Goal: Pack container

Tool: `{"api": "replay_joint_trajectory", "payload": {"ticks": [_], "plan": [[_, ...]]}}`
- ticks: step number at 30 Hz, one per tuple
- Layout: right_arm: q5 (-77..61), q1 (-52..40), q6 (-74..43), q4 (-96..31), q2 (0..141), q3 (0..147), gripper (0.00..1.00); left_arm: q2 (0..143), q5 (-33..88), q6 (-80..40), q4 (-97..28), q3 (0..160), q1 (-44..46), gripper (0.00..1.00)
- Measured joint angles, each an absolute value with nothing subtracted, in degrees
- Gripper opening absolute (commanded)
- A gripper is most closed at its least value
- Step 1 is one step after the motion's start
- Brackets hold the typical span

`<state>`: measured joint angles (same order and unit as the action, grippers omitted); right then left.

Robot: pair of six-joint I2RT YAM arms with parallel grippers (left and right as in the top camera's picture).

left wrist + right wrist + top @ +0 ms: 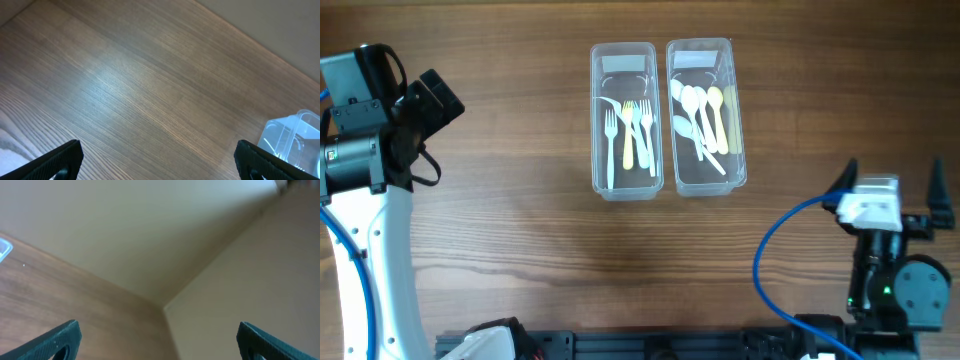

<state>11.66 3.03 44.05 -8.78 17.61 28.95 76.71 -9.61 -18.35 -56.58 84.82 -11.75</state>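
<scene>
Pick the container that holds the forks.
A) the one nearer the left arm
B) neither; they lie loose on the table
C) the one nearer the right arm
A: the forks lie in the left-side container, while the right-side container holds only spoons.

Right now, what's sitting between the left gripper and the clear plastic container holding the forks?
Nothing: only bare brown wooden tabletop separates the left gripper from the clear rectangular fork container, as the overhead view shows.
</scene>
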Motion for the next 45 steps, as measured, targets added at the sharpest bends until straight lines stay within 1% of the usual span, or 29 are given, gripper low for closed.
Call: {"api": "replay_joint_trajectory", "payload": {"ticks": [3, 5, 9, 15, 19, 23, 24, 29, 45], "plan": [[2.92, 3.05, 51.9, -6.37, 17.61, 23.51, 1.0, 76.71, -9.61, -18.35, -56.58, 84.82, -11.75, 1.0], [-4.14, 3.03, 59.11, -6.33, 17.32, 19.66, 1.0, 76.71, -9.61, -18.35, -56.58, 84.82, -11.75, 1.0], [-12.75, 3.03, 71.4, -4.29, 13.43, 12.91, 1.0, 76.71, -9.61, -18.35, -56.6, 84.82, -11.75, 1.0], [-16.93, 3.03, 81.82, -3.73, 7.6, 10.02, 1.0, 76.69, -9.63, -18.35, -56.6, 84.82, -11.75, 1.0], [-18.41, 3.03, 95.15, -3.7, 7.14, 8.14, 1.0, 76.71, -9.63, -18.35, -56.6, 84.82, -11.75, 1.0], [-19.31, 3.03, 112.16, -3.77, 7.11, 6.33, 1.0, 76.71, -9.63, -18.35, -56.58, 84.82, -11.75, 1.0], [-19.38, 3.03, 114.65, -3.75, 7.09, 5.87, 1.0, 76.69, -9.63, -18.35, -56.6, 84.82, -11.75, 1.0], [-20.6, 3.03, 119.09, -3.75, 7.09, 3.16, 1.0, 76.71, -9.63, -18.35, -56.6, 84.82, -11.75, 1.0], [-20.97, 3.03, 119.11, -3.7, 6.98, 2.81, 1.0, 76.71, -9.63, -18.35, -56.58, 84.82, -11.75, 1.0]]}}
